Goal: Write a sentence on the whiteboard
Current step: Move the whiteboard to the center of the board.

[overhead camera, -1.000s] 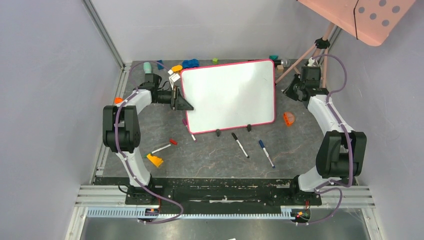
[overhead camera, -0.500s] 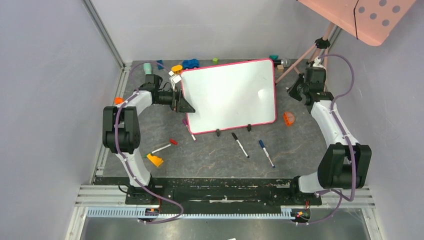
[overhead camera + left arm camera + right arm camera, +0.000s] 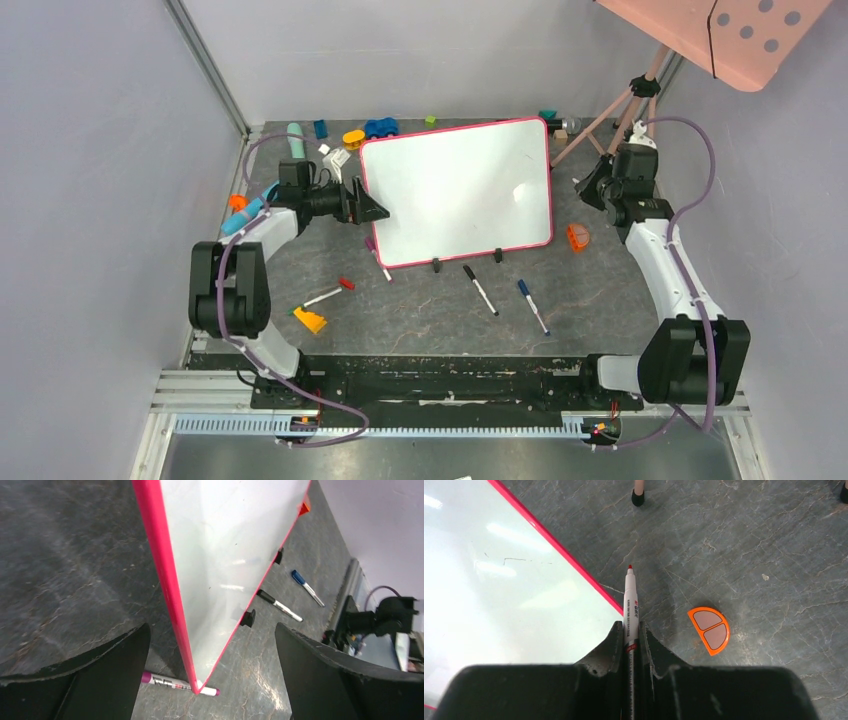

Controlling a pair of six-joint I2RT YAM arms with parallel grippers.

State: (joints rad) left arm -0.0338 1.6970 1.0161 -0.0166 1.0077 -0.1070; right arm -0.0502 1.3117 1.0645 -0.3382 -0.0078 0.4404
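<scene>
Left fingers (image 3: 102, 672): spread, whiteboard (image 3: 227, 555) edge between them | Right fingers (image 3: 610, 647): pinching red marker (image 3: 631, 597), tip over worktop (image 3: 774, 540)

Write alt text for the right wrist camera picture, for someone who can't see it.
The right gripper is shut on a white marker whose bare red tip shows over the dark table, just beside the red-framed edge of the whiteboard. An orange half-round piece lies on the table to the right.

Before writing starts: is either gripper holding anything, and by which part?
The right gripper clamps a marker by its barrel, tip forward; the left gripper is open, holding nothing.
</scene>
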